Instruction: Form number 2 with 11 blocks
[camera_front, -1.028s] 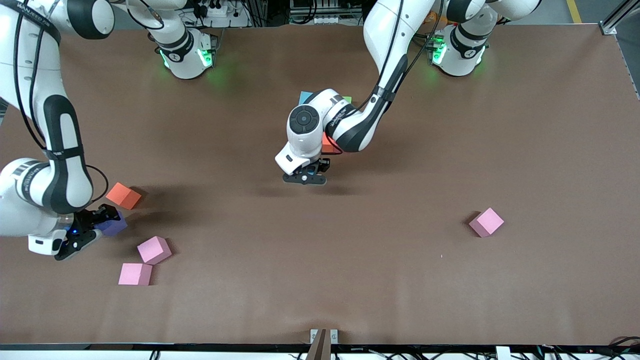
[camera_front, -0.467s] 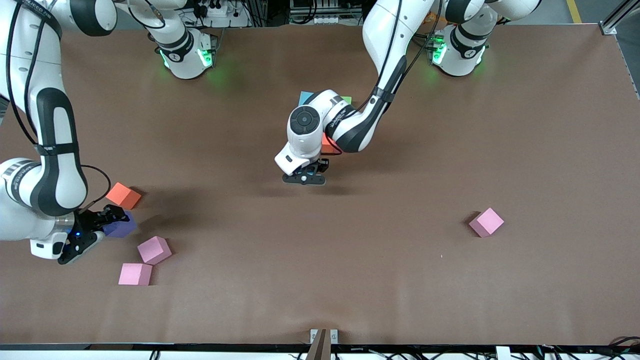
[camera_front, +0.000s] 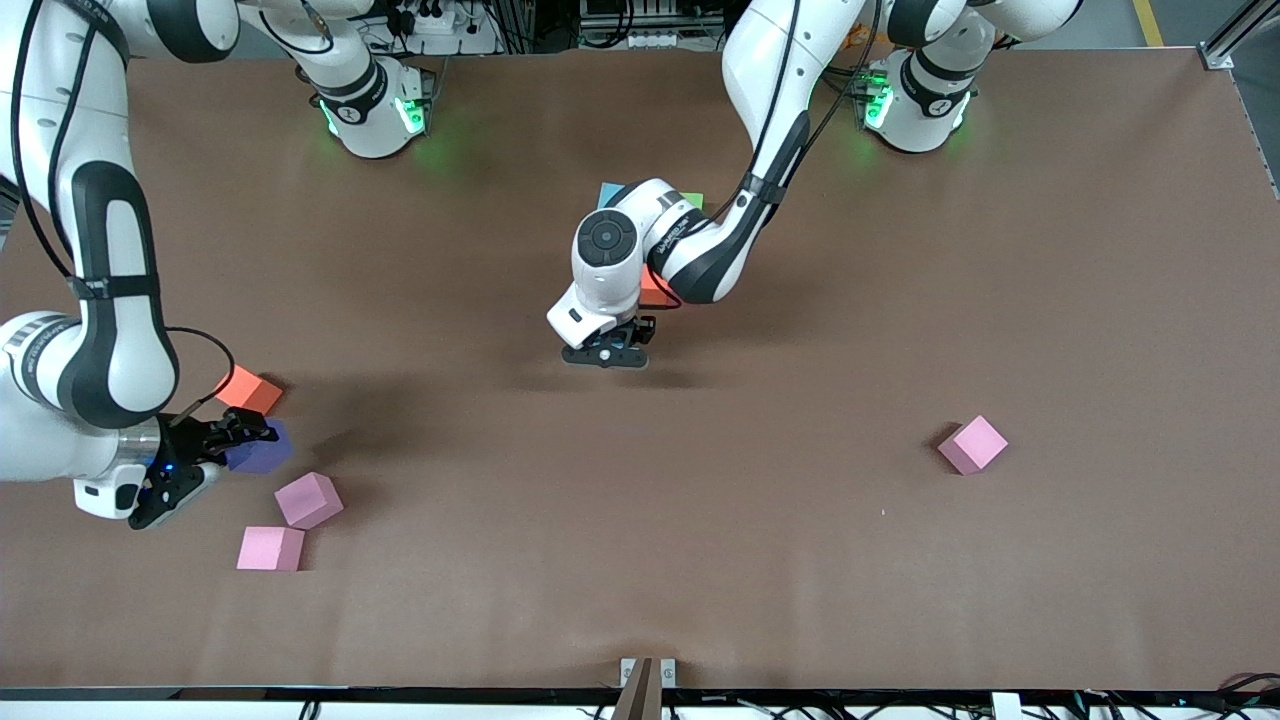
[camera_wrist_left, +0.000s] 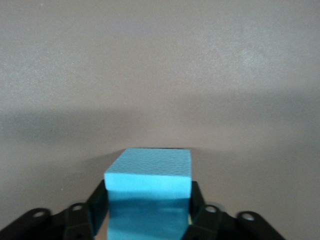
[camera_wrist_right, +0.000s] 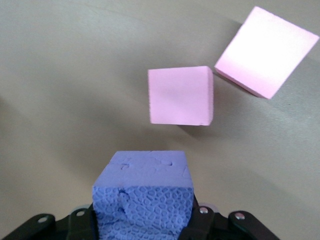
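My left gripper (camera_front: 605, 357) is low over the table's middle, its fingers against both sides of a light blue block (camera_wrist_left: 150, 170). Under the left arm, parts of placed blocks show: a light blue one (camera_front: 612, 192), a green one (camera_front: 694, 200) and an orange-red one (camera_front: 655, 290). The rest of the number 2 is hidden by the arm. At the right arm's end, my right gripper (camera_front: 245, 440) is shut on a purple block (camera_wrist_right: 145, 180), beside a loose orange block (camera_front: 248, 390).
Two pink blocks (camera_front: 308, 499) (camera_front: 270, 548) lie close to the right gripper, nearer the front camera; they also show in the right wrist view (camera_wrist_right: 181, 96) (camera_wrist_right: 265, 52). Another pink block (camera_front: 972, 444) lies alone toward the left arm's end.
My right gripper has carried the purple block a short way toward the table's middle. The left gripper has barely moved, with the light blue block still between its fingers.
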